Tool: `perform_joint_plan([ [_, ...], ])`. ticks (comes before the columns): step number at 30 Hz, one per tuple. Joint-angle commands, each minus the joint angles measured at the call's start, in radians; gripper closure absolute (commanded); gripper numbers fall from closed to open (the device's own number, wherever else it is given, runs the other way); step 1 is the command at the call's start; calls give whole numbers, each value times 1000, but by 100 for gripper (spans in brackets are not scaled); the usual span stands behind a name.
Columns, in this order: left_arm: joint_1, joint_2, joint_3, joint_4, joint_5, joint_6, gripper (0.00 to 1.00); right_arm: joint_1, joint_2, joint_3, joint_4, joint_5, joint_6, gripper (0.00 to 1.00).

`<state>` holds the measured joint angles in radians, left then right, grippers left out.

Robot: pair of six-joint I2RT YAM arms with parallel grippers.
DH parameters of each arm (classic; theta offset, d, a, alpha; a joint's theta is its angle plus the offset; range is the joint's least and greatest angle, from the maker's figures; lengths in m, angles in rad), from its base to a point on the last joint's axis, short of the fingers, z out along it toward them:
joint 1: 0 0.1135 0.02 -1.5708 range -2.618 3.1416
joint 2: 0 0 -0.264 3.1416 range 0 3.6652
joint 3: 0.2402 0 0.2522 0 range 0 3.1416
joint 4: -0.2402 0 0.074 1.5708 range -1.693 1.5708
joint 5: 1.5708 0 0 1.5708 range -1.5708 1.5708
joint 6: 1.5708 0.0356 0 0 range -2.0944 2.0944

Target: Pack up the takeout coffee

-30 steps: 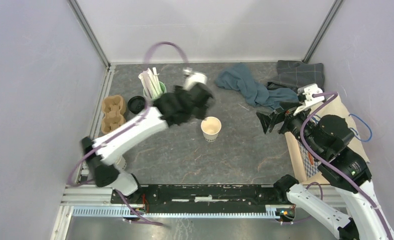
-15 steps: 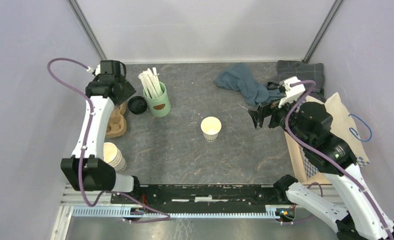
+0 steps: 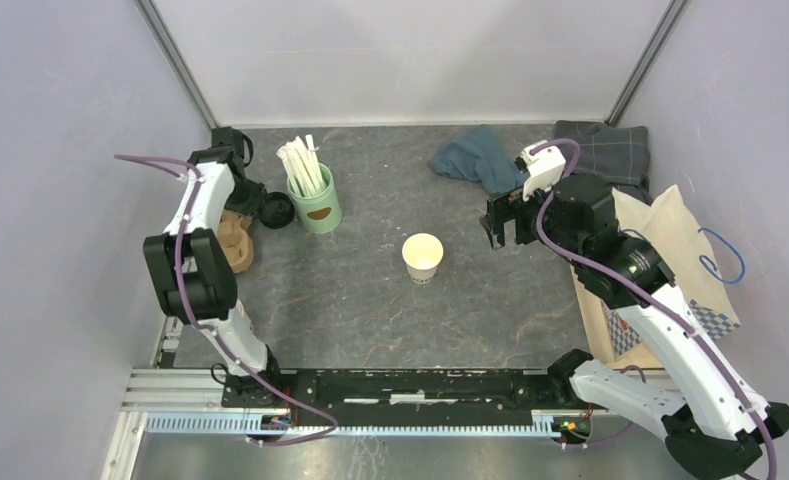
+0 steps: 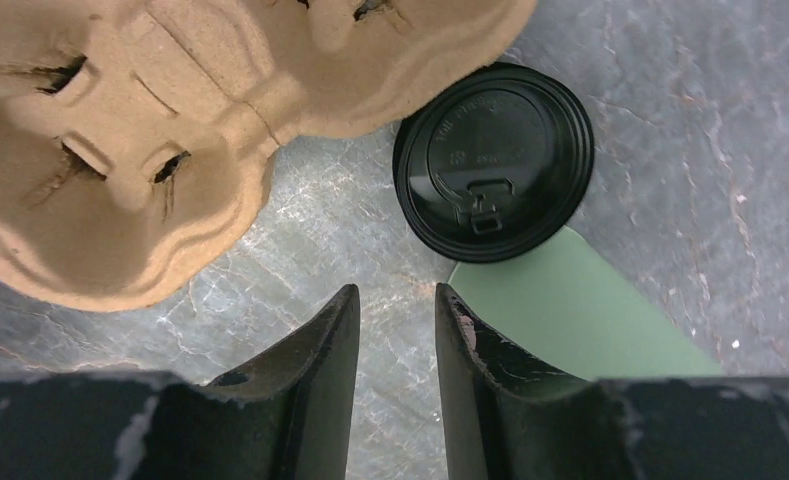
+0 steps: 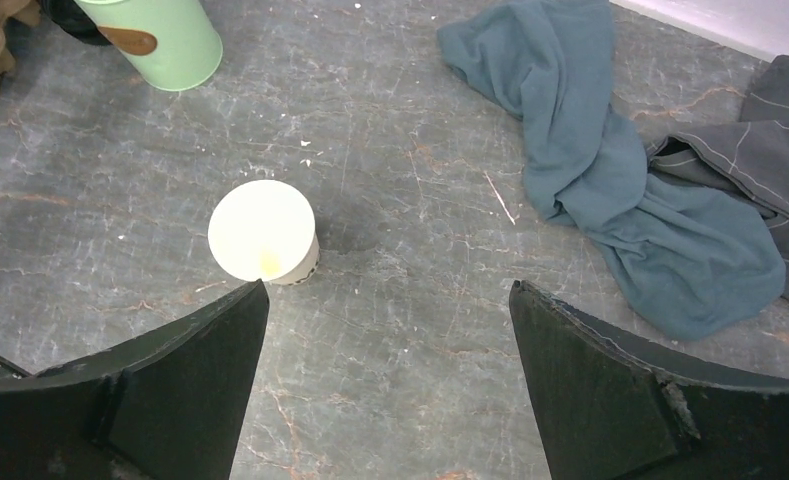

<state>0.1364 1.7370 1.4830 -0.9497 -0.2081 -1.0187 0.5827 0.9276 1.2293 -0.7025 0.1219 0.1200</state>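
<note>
A loose black lid lies between the cardboard carrier and the green mug. Only the round black lid (image 3: 275, 209) shows from above; there is no cup under it. My left gripper (image 4: 395, 290) hovers just short of the lid, its jaws a narrow gap apart with only table between them. In the top view the left gripper (image 3: 254, 203) is at the far left by the carrier. A lidless white paper cup (image 3: 422, 257) stands mid-table. My right gripper (image 5: 388, 290) is wide open and empty, to the right of that lidless cup (image 5: 263, 230).
A brown cardboard cup carrier (image 4: 120, 150) lies left of the lid. The mint-green mug (image 3: 316, 205) of white sticks stands right of it. A blue cloth (image 3: 480, 160) and a grey cloth (image 3: 602, 145) lie at the back right. A paper bag (image 3: 675, 250) lies at the right edge.
My left arm has swung from the lidless cup at mid-table to the far left beside the black lid, its jaws narrowing. My right gripper has moved left toward the lidless cup, still wide open.
</note>
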Motion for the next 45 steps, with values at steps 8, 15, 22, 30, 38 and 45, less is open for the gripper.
perform_joint_plan([
  [8,-7,130,94,-19,-116,-139,66,4,34,55,8,9,-82,2],
  [15,3,182,101,8,-134,-116,65,5,35,50,0,16,-106,2],
  [22,14,230,122,40,-85,-70,60,4,23,32,9,7,-108,2],
  [30,16,240,112,55,-102,-70,60,4,23,36,13,2,-103,2],
  [38,15,245,106,63,-114,-68,69,5,19,37,12,-3,-93,2],
  [45,16,236,82,63,-124,-67,64,5,16,36,14,-4,-86,2],
])
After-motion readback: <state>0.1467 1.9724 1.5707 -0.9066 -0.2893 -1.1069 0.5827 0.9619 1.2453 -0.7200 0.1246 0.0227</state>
